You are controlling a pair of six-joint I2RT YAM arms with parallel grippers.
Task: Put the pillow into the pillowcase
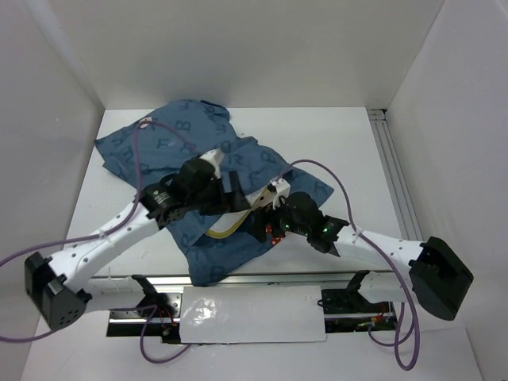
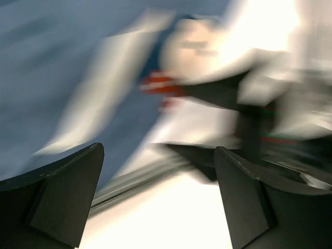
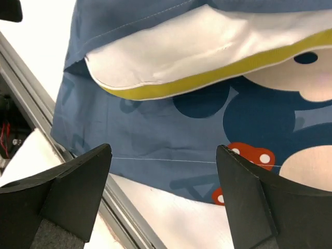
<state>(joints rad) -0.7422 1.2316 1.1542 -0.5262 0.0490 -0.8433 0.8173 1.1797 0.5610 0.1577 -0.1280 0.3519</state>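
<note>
Presently the pillow (image 3: 181, 52) corner protrudes from the pillowcase (image 3: 171, 129) mouth. Left gripper (image 2: 158, 197) and right gripper (image 3: 163, 197) both gape, apparently empty; left view blurred. Snagging the pillowcase could drag the pillow out.

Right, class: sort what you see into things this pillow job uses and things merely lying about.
Job in hand:
pillow
pillowcase
left fingers, open
right fingers, open

Just lying about:
metal rail
white sheet at the near edge
purple cables
</note>
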